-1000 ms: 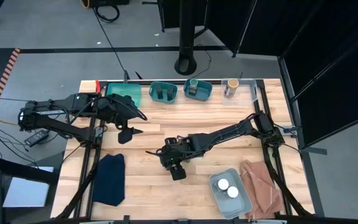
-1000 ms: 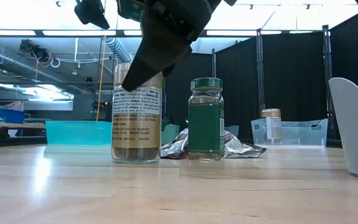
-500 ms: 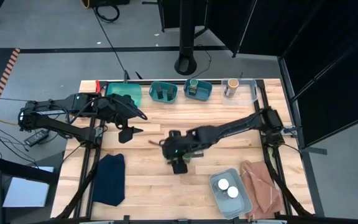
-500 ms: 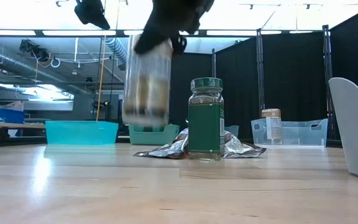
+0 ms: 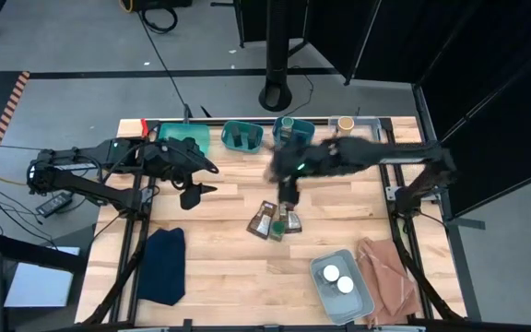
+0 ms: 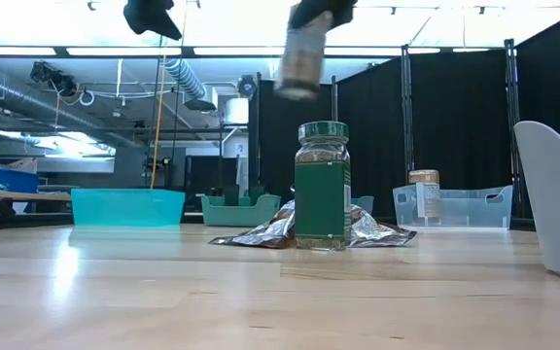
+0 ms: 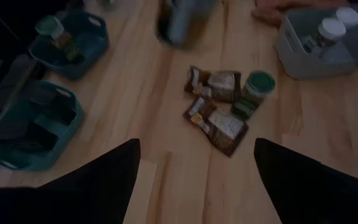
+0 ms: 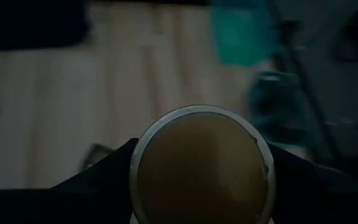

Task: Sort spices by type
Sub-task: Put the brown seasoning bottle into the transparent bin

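Observation:
My right gripper [image 5: 289,187] hangs over the middle of the table, shut on a glass jar with a tan top [image 6: 302,60], high above the wood. Below it, a green-lidded jar [image 6: 322,185] stands upright on its base beside brown flat packets [image 5: 267,221] that lie flat. Two white-lidded jars [image 5: 338,278] stand in a pale bin [image 5: 361,297]. Another tan-topped jar [image 5: 344,126] stands in the clear bin at the far edge. My left gripper [image 5: 192,195] hovers open, left of the packets. My right gripper pinches the tan-topped jar between its two fingers, one finger [image 8: 101,171] on either side of the jar's upper end, just below the round top [image 8: 197,163]. The fingers come from above, pointing down. The jar hangs upright below them, lifted clear of the table.
Three teal bins [image 5: 242,136] and a clear bin [image 5: 362,132] line the far edge, some with jars inside. A dark blue cloth [image 5: 162,265] lies near the left front, and a brown crumpled sheet [image 5: 387,275] at the right front. Bare wood spreads between the arms.
My right gripper has lifted the tan-topped jar off the table, from beside the packets, and carried it quickly up and toward the far edge, a little to the right. The packets and green-lidded jar have stayed where they were and now show uncovered from above.

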Controlling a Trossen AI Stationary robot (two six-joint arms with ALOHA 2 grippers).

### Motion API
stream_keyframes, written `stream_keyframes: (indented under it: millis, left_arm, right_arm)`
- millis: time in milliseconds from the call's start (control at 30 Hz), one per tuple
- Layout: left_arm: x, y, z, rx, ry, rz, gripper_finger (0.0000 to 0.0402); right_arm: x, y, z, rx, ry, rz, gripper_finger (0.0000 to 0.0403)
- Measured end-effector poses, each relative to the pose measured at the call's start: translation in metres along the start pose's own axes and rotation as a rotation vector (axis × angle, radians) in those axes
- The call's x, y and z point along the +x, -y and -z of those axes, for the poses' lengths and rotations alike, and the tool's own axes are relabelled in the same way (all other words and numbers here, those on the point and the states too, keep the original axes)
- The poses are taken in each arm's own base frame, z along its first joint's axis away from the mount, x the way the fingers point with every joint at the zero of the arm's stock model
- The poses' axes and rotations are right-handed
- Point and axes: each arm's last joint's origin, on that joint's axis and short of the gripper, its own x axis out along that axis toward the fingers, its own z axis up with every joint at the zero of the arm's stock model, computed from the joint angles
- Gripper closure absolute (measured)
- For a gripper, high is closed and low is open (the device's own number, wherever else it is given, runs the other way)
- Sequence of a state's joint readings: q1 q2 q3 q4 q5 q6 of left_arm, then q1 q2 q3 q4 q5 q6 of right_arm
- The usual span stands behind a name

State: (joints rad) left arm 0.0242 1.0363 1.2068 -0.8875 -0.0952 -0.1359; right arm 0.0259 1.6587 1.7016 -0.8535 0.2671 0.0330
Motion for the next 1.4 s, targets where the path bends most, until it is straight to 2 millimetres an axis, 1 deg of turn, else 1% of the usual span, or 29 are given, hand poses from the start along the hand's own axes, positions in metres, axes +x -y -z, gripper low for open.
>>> stream_keyframes:
  millis: [100, 200, 333, 467, 600, 733, 867, 933, 1033, 1200, 1267, 1333, 1400]
  left_arm:
    - [0.000, 0.000, -0.003, 0.001, 0.032, -0.023, 0.0088]
    - [0.000, -0.001, -0.004, 0.000, 0.048, -0.037, 0.0091]
    - [0.000, 0.000, -0.007, -0.003, 0.076, -0.035, 0.0092]
    - [0.000, 0.000, -0.009, -0.004, 0.093, -0.033, 0.0092]
    - [-0.001, 0.000, -0.009, -0.001, 0.099, -0.032, 0.0092]
    - [-0.001, 0.000, -0.012, 0.016, 0.124, -0.031, 0.0092]
    - [-0.001, 0.000, -0.015, 0.009, 0.158, -0.052, 0.0092]
    - [0.000, 0.000, -0.017, -0.001, 0.174, -0.065, 0.0092]
    - [0.000, -0.001, -0.020, -0.036, 0.202, -0.071, 0.0092]
    - [0.001, -0.004, -0.026, -0.098, 0.257, -0.082, 0.0092]
    - [0.002, -0.007, -0.029, -0.112, 0.280, -0.103, 0.0092]
    - [0.003, -0.009, -0.031, -0.122, 0.293, -0.123, 0.0092]
    - [0.005, -0.012, -0.031, -0.131, 0.294, -0.145, 0.0092]
  right_arm:
    - [-0.031, 0.026, 0.005, 0.035, 0.001, 0.099, 0.0121]
    - [-0.054, 0.050, 0.015, 0.091, -0.030, 0.200, 0.0121]
    - [-0.083, 0.083, 0.034, 0.214, -0.092, 0.357, 0.0121]
    - [-0.099, 0.110, 0.052, 0.346, -0.176, 0.486, 0.0121]
    - [-0.109, 0.130, 0.067, 0.428, -0.241, 0.572, 0.0121]
    - [-0.109, 0.144, 0.086, 0.470, -0.292, 0.625, 0.0121]
    - [-0.107, 0.152, 0.118, 0.516, -0.356, 0.657, 0.0121]
    - [-0.104, 0.153, 0.136, 0.548, -0.352, 0.647, 0.0121]
    - [-0.100, 0.153, 0.160, 0.594, -0.290, 0.619, 0.0121]
    - [-0.086, 0.155, 0.199, 0.677, -0.257, 0.674, 0.0121]
    - [-0.077, 0.157, 0.212, 0.713, -0.260, 0.697, 0.0121]
    - [-0.067, 0.159, 0.223, 0.752, -0.262, 0.709, 0.0121]
    - [-0.057, 0.162, 0.230, 0.782, -0.244, 0.722, 0.0121]
